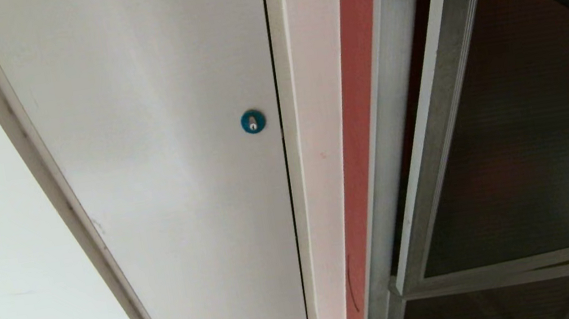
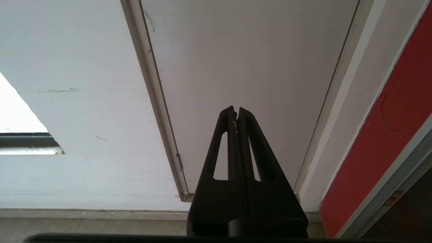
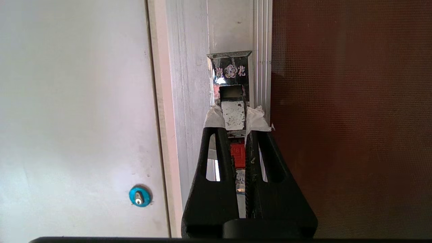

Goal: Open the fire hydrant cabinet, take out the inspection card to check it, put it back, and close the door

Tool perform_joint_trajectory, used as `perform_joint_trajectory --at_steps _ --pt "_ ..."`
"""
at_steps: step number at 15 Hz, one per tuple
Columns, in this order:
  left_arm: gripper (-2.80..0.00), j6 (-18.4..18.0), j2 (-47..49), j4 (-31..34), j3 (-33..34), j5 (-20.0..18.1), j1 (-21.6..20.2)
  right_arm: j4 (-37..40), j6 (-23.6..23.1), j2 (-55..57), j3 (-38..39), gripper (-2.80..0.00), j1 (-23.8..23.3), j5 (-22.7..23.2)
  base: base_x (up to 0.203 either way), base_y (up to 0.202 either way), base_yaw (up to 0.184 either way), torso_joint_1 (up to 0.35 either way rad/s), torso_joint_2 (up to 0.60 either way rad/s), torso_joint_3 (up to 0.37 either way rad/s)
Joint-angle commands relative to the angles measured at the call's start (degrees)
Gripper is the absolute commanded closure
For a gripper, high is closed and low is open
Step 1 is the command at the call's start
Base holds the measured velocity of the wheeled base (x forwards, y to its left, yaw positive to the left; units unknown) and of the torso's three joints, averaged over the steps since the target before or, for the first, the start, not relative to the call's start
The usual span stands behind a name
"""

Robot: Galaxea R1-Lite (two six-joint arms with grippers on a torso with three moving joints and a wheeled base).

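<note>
Right hand (image 3: 234, 118): taped fingertips nearly closed, pinching the small latch tab (image 3: 233, 114) on the door (image 3: 351, 111) frame, red piece just behind them. The door runs long and vertical beside the white panel (image 3: 74, 101) with blue lock (image 3: 139, 195); in the head view it stands slightly ajar from the cabinet frame (image 1: 396, 107), so the pull looks outward. Left hand (image 2: 236, 111): closed, empty, parked facing the white panel; the right is nearer.

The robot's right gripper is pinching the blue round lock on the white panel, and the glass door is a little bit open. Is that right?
Not quite. The right gripper is shut on the shiny latch handle on the silver frame of the door, not the blue round lock, which sits apart on the white panel. The right wrist view shows this. The door does stand slightly open.
</note>
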State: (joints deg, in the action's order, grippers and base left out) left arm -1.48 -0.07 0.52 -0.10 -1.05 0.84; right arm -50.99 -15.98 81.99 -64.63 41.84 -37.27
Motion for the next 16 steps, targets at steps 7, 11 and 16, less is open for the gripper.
perform_joint_trajectory --at_steps 7,11,16 --pt "0.0 -0.02 -0.01 0.0 0.01 -0.01 0.02 0.28 -0.1 -0.56 1.44 0.0 0.0 -0.47 0.0 0.0 0.0 0.0 0.0 0.0" --pt "0.0 -0.02 -0.01 0.0 0.01 -0.01 -0.05 0.37 -0.1 -0.96 1.52 -2.8 0.0 -0.46 0.0 0.0 0.0 0.0 0.0 0.0" --pt "0.0 -0.02 -0.01 0.0 0.01 -0.01 0.04 0.46 -0.19 -1.9 3.49 -2.8 0.24 -0.44 0.0 0.0 0.0 0.0 0.0 0.0"
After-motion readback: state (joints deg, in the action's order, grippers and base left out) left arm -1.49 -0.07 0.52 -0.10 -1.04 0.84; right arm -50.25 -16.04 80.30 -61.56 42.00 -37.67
